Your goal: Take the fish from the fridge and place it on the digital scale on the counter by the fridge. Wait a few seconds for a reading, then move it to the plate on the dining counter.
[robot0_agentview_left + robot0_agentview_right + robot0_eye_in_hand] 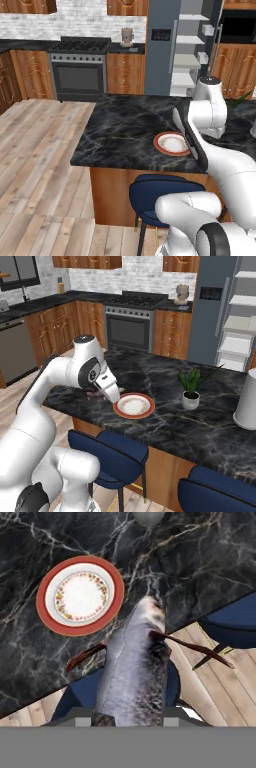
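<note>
Arm bent low, tool (129, 714) gripping the fish (132, 667) beside the plate (80, 595).

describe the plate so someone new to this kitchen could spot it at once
Find the wide black white-veined marble island slab with blue stools under it. Near its stool-side edge lies a round plate with a red-orange rim and white centre. Unlike the small potted plant beside it, it is flat and empty.

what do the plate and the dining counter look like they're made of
The plate: looks like glazed ceramic, judging by its smooth red-orange rim, white centre and a ring of small painted flecks, though painted plastic can't be ruled out. The dining counter: looks like polished black marble, shown by the white veins across its dark slab. Its base appears to be brown wood.
</note>
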Controlling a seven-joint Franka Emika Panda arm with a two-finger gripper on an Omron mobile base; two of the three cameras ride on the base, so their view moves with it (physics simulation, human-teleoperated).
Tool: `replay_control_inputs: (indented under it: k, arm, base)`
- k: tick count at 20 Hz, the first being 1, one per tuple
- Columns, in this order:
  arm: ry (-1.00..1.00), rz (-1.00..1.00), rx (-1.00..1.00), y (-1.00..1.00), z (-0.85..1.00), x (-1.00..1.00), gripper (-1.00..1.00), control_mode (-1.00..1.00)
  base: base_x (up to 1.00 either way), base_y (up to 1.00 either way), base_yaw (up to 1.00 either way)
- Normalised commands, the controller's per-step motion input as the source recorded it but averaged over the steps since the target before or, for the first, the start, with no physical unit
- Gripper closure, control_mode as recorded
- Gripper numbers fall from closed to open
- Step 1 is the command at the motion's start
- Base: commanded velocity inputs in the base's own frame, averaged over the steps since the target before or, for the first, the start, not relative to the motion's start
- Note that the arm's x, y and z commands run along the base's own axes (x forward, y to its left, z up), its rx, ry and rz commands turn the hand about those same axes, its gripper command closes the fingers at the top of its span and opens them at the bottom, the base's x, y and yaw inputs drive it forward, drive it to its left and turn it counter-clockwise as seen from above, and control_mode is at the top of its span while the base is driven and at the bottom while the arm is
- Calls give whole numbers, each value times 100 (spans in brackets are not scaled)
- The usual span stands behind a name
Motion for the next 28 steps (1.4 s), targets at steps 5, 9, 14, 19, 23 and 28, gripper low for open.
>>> replay_control_inputs:
  k: [5, 9, 14, 19, 23, 28]
  arm:
    - [1, -2, 0, -4, -4, 93, 100, -100]
    - [7, 0, 0, -2, -37, 96, 100, -100]
    - [5, 0, 4, -31, -67, 85, 100, -100]
    - [3, 0, 3, -45, -72, 53, 100, -100]
    - [1, 0, 1, -20, -55, 7, 100, -100]
    - [0, 0, 0, 0, -47, 0, 100, -100]
  base:
    - [0, 0, 0]
    - [0, 0, 0]
    - [0, 0, 0]
    - [0, 0, 0]
    - [0, 0, 0]
    - [0, 0, 0]
